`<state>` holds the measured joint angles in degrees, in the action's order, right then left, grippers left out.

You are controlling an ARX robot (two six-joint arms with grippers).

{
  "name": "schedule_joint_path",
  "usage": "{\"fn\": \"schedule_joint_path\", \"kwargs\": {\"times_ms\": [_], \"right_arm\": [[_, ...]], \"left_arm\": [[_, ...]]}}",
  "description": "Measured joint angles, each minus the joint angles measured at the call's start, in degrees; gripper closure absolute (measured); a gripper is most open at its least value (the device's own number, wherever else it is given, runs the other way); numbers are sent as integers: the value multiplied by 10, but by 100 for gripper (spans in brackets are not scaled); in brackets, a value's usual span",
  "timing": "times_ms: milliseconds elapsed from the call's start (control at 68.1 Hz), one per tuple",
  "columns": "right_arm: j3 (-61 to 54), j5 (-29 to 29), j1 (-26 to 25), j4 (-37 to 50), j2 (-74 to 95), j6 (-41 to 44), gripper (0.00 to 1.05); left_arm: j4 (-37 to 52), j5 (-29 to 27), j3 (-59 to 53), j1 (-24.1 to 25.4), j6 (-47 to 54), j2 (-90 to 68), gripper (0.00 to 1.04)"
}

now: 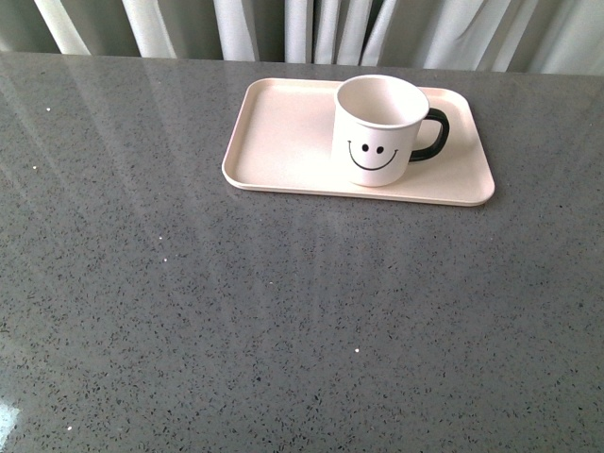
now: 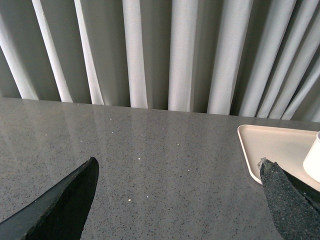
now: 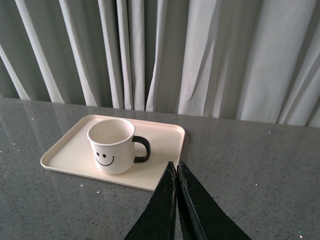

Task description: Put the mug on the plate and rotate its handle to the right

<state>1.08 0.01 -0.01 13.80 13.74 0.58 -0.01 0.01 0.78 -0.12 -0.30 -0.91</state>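
The cream-white mug (image 1: 377,129) stands upright on the right half of the pale pink plate (image 1: 278,132), smiley face toward the robot. Its black handle (image 1: 432,134) points right. No arm shows in the front view. In the right wrist view the mug (image 3: 111,146) and handle (image 3: 142,149) sit on the plate (image 3: 65,152); my right gripper (image 3: 176,165) is shut and empty, its tips short of the plate, apart from the mug. My left gripper (image 2: 177,167) is open over bare table, with the plate's corner (image 2: 265,145) and a sliver of mug (image 2: 313,159) beside one finger.
The grey speckled table (image 1: 283,321) stretches wide in front of the plate. White pleated curtains (image 1: 311,28) hang right behind the table's far edge, close behind the plate.
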Motion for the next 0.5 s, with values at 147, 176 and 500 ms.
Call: {"fn": "schedule_joint_path", "kwargs": {"times_ms": [147,176,500], "right_arm": [[0,0,0,-30,-30,0,103],[0,0,0,-36,-36,0,103],[0,0,0,-137,-133,0,103]], "left_arm": [[0,0,0,0,0,0,9],[0,0,0,0,0,0,9],[0,0,0,0,0,0,9]]}}
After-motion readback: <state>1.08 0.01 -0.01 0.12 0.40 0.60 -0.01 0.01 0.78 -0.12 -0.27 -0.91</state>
